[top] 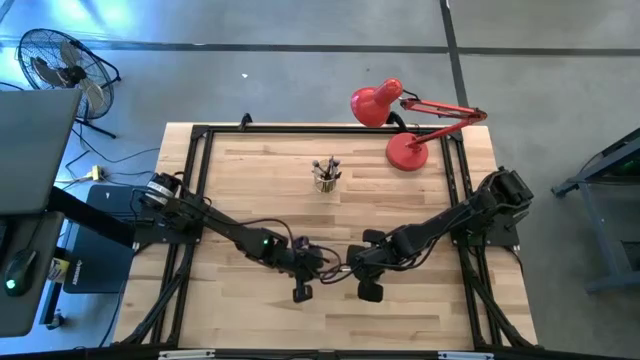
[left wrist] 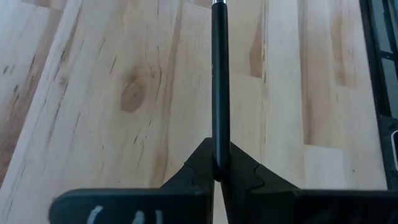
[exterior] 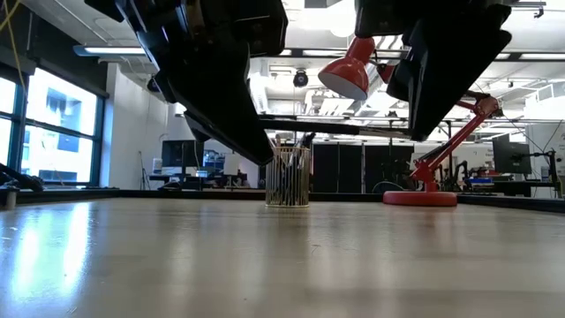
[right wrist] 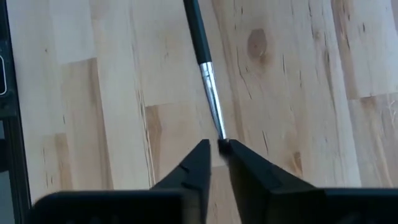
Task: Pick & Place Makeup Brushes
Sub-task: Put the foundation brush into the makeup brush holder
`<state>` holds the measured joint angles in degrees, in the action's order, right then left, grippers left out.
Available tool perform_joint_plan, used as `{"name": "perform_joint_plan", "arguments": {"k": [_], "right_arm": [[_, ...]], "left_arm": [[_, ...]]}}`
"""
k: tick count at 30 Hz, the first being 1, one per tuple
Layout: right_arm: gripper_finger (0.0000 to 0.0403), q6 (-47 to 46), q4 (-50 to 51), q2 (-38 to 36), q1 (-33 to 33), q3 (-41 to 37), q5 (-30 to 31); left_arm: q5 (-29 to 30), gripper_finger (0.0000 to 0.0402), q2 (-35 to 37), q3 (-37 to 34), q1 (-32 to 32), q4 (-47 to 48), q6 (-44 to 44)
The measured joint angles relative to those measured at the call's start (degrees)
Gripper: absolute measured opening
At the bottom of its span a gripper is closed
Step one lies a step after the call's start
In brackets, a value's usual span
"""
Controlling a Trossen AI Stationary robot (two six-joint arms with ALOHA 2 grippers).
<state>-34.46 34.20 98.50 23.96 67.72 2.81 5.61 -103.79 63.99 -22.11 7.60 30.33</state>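
The left end effector [left wrist: 217, 177] clamps the makeup brush [left wrist: 219, 81] handle above the near-centre bench [top: 250, 190]. The right end effector [right wrist: 217, 155], narrowly parted, sits at the brush's bristle end. Risk: the brush snags as the right fingers separate, twisting within the left grip.

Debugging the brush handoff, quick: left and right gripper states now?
Left gripper: closed on the black handle of a makeup brush.
Right gripper: slightly open at the same brush's bristle tip; grip cannot be told.
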Motion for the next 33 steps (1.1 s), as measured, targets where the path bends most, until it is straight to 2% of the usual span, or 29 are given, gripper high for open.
{"name": "perform_joint_plan", "arguments": {"k": [9, 14, 18, 21, 25, 28, 30, 33], "right_arm": [[0.0145, -0.2, 2.7, -0.8, 0.0, 0.0, -0.1], [0.0170, -5.4, 11.3, -3.7, 0.6, 0.0, 0.5], [0.0167, -13.3, 12.9, -7.4, 4.6, -2.8, 6.6], [0.0159, -22.5, 9.7, -10.7, 8.5, -7.7, 11.2], [0.0151, -38.3, -3.3, -15.6, 13.9, -16.7, 21.6], [0.0150, -46.7, -21.1, -18.3, 16.5, -24.6, 34.3], [0.0151, -46.2, -36.4, -19.0, 16.7, -29.3, 42.0], [0.0150, -37.9, -58.1, -18.6, 14.8, -34.2, 47.5]], "left_arm": [[1.5, 0.0004, 0.0, 0.0, 0.0, 7.8, 2.9], [4.1, 0.0004, 0.0, -0.4, 0.0, 10.1, 5.8], [5.2, 0.0004, 0.2, -6.0, 0.0, 2.1, 10.6], [4.6, 0.0004, 1.2, -12.8, 0.0, -11.9, 15.9], [7.4, 0.0004, 1.6, -21.3, 0.0, -38.5, 21.6], [12.4, 0.0004, 1.8, -24.4, 0.0, -55.1, 23.5], [15.5, 0.0004, 1.8, -24.9, 0.0, -60.4, 23.2], [18.4, 0.0004, 1.8, -24.3, 0.0, -64.6, 21.7]]}}
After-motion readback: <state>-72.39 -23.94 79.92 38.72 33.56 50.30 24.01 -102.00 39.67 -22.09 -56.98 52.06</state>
